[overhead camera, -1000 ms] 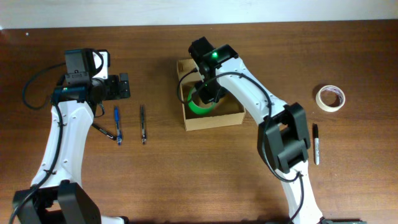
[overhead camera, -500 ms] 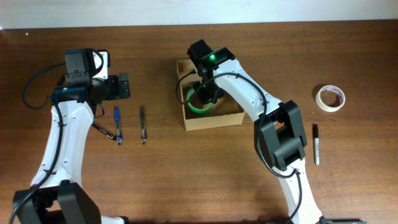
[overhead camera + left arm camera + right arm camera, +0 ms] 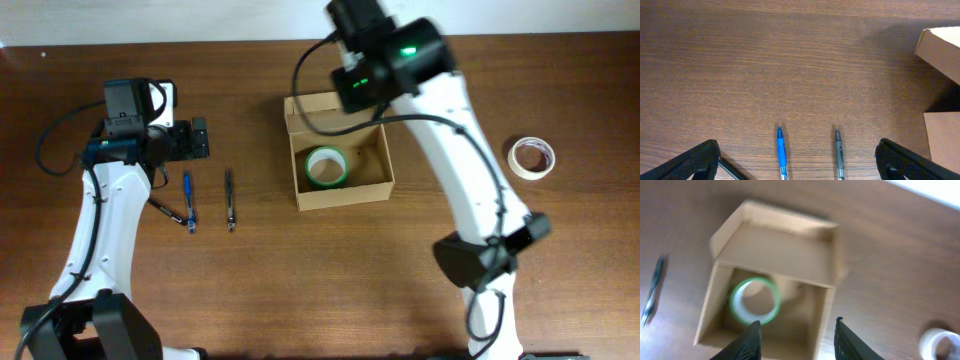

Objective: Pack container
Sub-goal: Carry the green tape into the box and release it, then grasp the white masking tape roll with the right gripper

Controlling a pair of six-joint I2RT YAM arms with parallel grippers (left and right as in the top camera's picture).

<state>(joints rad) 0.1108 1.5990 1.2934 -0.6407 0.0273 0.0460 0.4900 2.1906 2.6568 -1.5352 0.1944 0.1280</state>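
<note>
Both pairs of jaws are spread empty, the green roll (image 3: 326,166) being already laid flat in the centre-frame box (image 3: 345,196).

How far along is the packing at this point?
Done: the green tape roll lies inside the open cardboard box. In hand: nothing; the right gripper is open above the box, the left gripper open above the blue pen and grey pen. Left: those pens, the white tape roll and black marker lie outside the box.

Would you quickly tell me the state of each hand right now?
Left hand: open, holding nothing.
Right hand: open, holding nothing.
</note>
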